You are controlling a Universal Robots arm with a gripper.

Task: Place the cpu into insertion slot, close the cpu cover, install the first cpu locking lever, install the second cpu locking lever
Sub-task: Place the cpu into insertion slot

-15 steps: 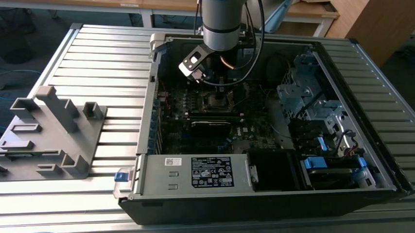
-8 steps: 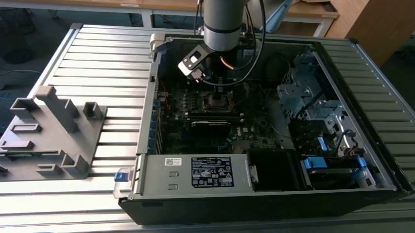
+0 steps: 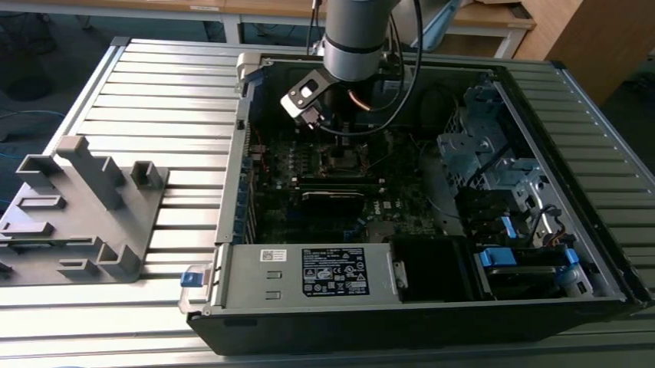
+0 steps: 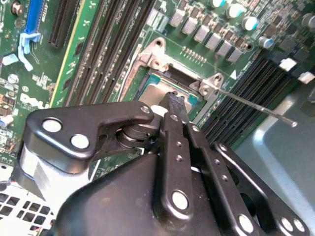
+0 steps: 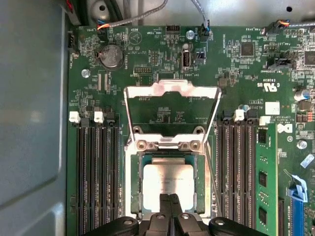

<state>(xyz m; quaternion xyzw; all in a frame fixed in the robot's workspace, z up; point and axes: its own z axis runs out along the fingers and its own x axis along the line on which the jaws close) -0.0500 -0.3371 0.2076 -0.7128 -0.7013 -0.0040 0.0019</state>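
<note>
The cpu (image 5: 166,183), a flat silver-grey square, lies in the insertion slot (image 5: 131,196) on the green motherboard. The cpu cover (image 5: 170,90), a silvery frame with an open window, stands swung back from its hinge beyond the chip. My gripper (image 5: 171,202) is shut, its two black fingertips pressed together with nothing between them, right over the near edge of the cpu. The second wrist view shows those fingertips (image 4: 173,102) at the chip (image 4: 156,92), with a thin locking lever (image 4: 256,106) sticking out free. In the exterior view my gripper (image 3: 333,130) hangs above the socket (image 3: 343,159).
Black memory slots (image 5: 96,172) flank the socket, and a green memory module (image 5: 261,182) stands upright in one bank. The open computer case (image 3: 230,192) walls the board in, with a power supply (image 3: 307,276) and drive cage (image 3: 492,153). A grey fixture (image 3: 82,207) stands on the table.
</note>
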